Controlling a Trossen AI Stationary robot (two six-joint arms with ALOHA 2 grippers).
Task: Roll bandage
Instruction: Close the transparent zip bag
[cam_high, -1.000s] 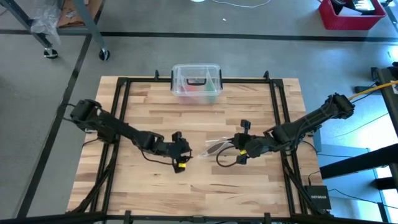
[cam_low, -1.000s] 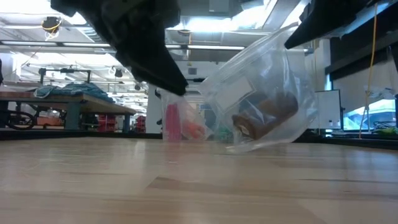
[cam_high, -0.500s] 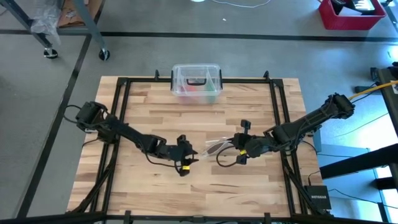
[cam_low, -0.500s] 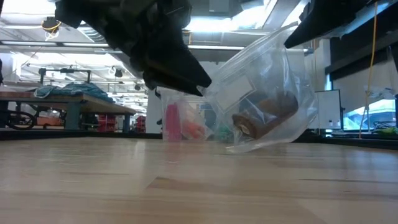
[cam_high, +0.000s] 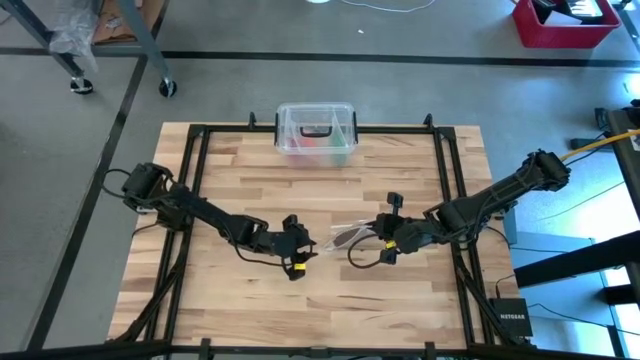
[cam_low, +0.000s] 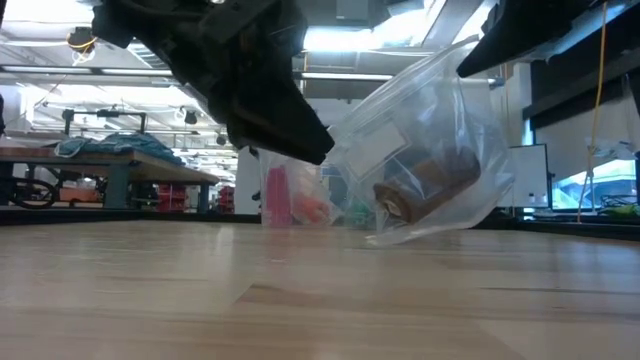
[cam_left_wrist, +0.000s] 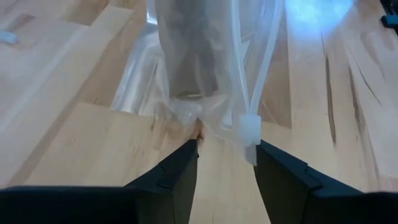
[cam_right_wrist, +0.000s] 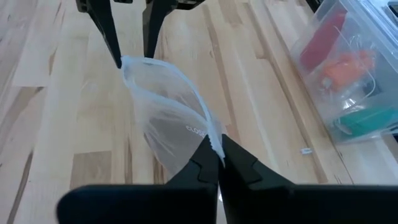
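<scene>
1. Bandage (cam_low: 425, 185): small brown roll, already wound, lying inside clear plastic bag (cam_low: 420, 160); bag held up off the worktop (cam_high: 400, 290) near its middle, roll sagging toward the lower end.
2. Handling, judged: soft fabric, light, compressible; likely to loosen or unwind if pinched at the free tail. Best taken across the roll's body, fingers on the two flat ends or squeezing the round side. Not reachable while bagged.
3. Bag: thin, slick, floppy film; liable to slip or stretch under a pinch. Zip edge looks like the firmer place to hold.
4. Right gripper (cam_right_wrist: 217, 163): fingers closed tight on one edge of the bag, carrying its weight.
5. Left gripper (cam_left_wrist: 225, 163): fingers apart, straddling the opposite bag corner, film between them; not clamped on it. White tab of the bag just beside one finger.
6. Next step, judged: close on that corner, pull the mouth apart.
7. Clear plastic box (cam_high: 316, 133) with black handle at the far worktop edge, well apart, holding red, orange and teal items.
</scene>
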